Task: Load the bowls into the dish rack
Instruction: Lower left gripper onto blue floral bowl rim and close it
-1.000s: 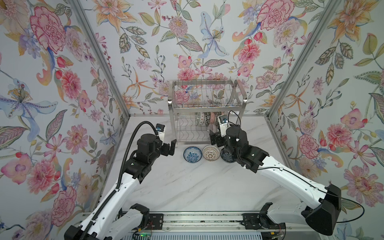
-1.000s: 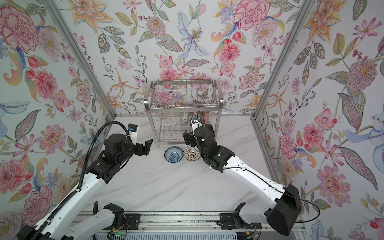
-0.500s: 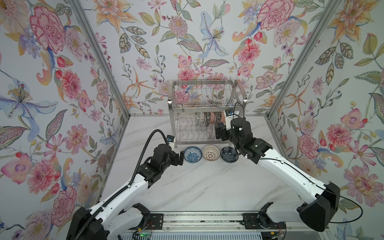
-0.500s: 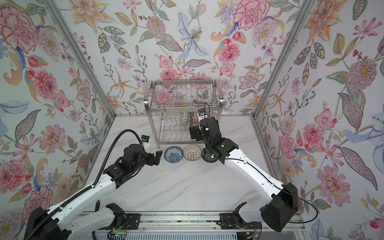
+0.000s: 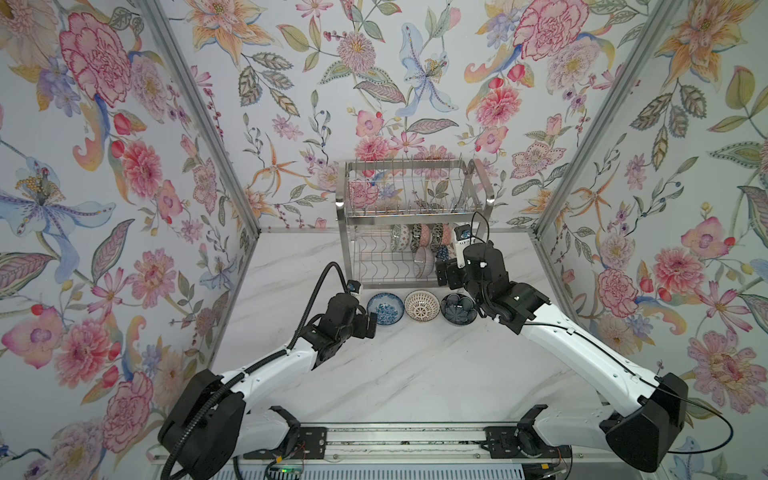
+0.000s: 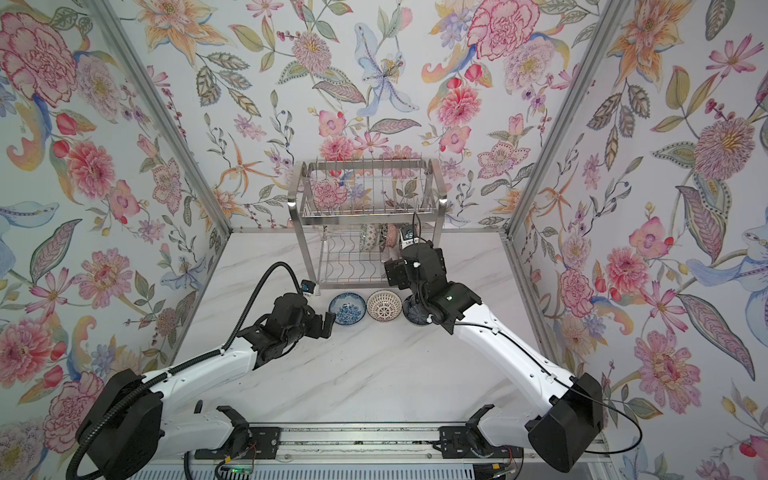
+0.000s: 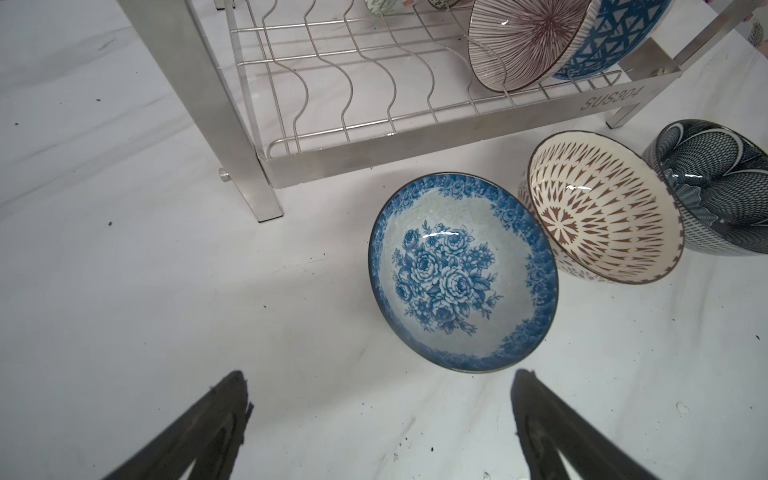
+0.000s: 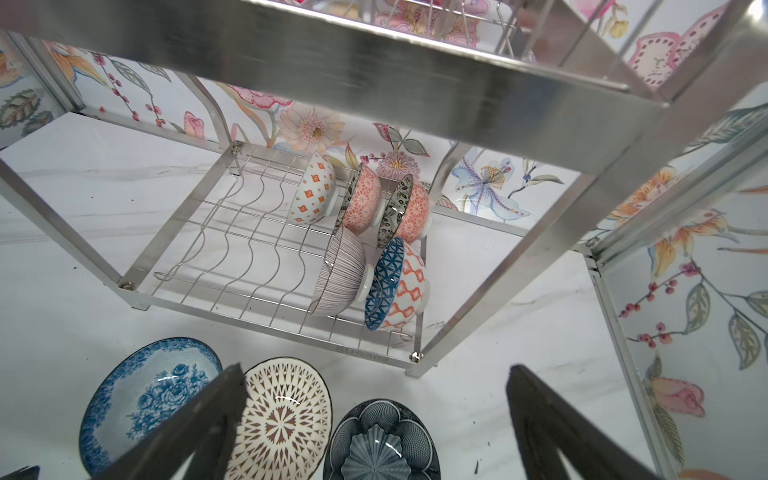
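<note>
With the left gripper spread empty beside the round blue-floral ceramic bowl near frame centre in both top views, off-centre closure could shove it against the adjacent brown-and-cream patterned bowl

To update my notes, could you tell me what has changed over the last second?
The left gripper came down toward the blue floral bowl, open and empty. The right gripper, also open, shifted slightly beside the dish rack, uncovering the dark bowl. No bowl moved.
</note>
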You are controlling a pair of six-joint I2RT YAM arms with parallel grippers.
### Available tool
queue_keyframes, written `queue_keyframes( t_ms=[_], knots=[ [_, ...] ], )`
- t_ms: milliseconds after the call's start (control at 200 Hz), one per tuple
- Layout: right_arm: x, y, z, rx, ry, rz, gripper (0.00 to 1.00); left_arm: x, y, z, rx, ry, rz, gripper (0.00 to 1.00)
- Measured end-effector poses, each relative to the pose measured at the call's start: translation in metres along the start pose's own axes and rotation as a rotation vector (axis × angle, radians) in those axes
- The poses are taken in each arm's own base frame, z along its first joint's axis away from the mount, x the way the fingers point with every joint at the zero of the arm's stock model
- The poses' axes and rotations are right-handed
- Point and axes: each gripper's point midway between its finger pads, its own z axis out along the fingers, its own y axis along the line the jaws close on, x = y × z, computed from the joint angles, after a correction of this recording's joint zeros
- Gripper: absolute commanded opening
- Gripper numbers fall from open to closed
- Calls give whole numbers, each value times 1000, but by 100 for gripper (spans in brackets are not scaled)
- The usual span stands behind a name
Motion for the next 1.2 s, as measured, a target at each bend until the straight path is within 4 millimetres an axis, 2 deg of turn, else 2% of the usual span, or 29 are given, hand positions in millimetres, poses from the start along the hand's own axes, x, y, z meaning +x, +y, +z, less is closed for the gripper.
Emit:
queue_keyframes(
  t_ms=[245,395,746,941,1201],
  knots=[
    [7,-11,-8,24,1,6,99,16,-1,24,-7,76,8,98],
    [8,-28,-9,60,-2,25,99,23,-1,35,-16,107,8,93],
    [14,-35,-5,96,14,22,99,18,-10,59,5,122,5,82],
    [17,-34,-2,99,25,16,99,19,-9,71,16,140,-2,68],
    [21,-33,3,104,39,7,99,20,-4,74,23,151,-12,42]
  ],
)
